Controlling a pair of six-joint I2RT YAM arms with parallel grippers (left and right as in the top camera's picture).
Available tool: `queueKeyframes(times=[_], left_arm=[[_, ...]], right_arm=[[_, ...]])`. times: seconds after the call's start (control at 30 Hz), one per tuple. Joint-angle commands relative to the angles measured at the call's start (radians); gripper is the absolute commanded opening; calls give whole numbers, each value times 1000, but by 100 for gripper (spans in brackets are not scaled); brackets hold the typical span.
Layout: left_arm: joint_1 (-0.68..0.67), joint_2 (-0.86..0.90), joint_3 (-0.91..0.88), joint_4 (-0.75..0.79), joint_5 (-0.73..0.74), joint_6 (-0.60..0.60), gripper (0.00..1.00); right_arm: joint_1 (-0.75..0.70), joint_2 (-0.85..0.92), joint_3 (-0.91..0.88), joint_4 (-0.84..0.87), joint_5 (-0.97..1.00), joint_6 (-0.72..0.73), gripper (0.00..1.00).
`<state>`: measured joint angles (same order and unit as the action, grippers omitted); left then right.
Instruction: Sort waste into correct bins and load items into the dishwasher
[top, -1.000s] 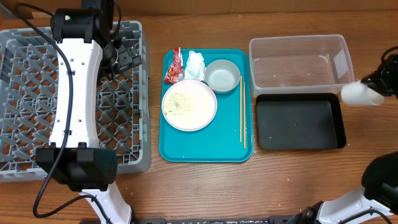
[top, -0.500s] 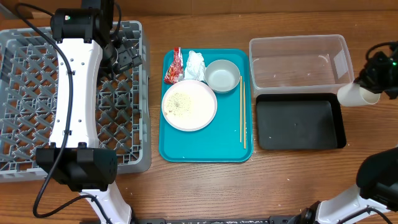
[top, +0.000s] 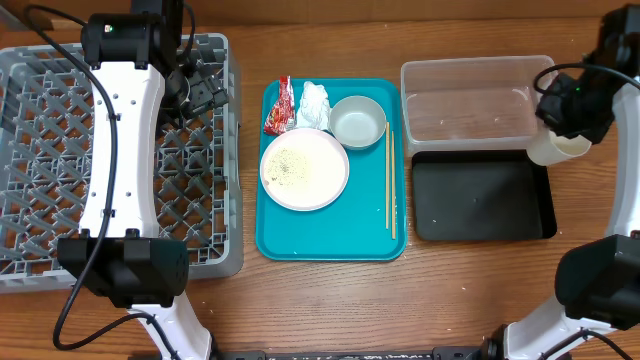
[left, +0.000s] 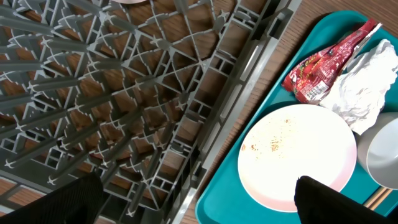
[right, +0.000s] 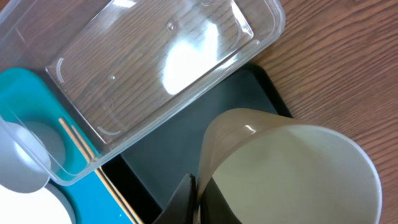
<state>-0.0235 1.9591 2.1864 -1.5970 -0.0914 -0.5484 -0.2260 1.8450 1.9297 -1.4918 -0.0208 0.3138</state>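
My right claw (right: 198, 199) is pinched together on the wall of the small cup (top: 555, 148), one finger outside and one inside its rim. From my wrist the cup's mouth faces me and looks bare inside. From overhead the cup hangs tilted above the right end of the seam where the clear tub (top: 470, 105) meets the black tray (top: 480, 195); I cannot tell whether it touches either one. The two bins sit side by side on the counter (top: 320, 300), the tub behind and the black tray in front. My left claw (top: 203, 88) is spread wide with nothing between its fingers, and it sits over the right edge of the grey dish rack (top: 30, 120), close to the teal tray (top: 330, 235). On that tray the large plate (top: 304, 168) lies flat with pale grains (top: 290, 165) scattered across it. A bowl (top: 357, 121) sits just behind the plate to its right. The red wrapper (top: 279, 108) and the crumpled tissue (top: 315, 102) lie next to each other at the tray's far left corner. The chopsticks (top: 389, 180) run along the tray's right side, just beside the bowl.
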Motion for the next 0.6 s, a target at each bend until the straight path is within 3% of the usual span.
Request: queueKeyframes(times=[0.0,0.57], left_arm=[[12,5,0,2,-16,-13,100],[12,5,0,2,-16,-13,100]], right_arm=[[21,-3,0,8,50,29,4],[31,-3,-103,64,20,61,4]])
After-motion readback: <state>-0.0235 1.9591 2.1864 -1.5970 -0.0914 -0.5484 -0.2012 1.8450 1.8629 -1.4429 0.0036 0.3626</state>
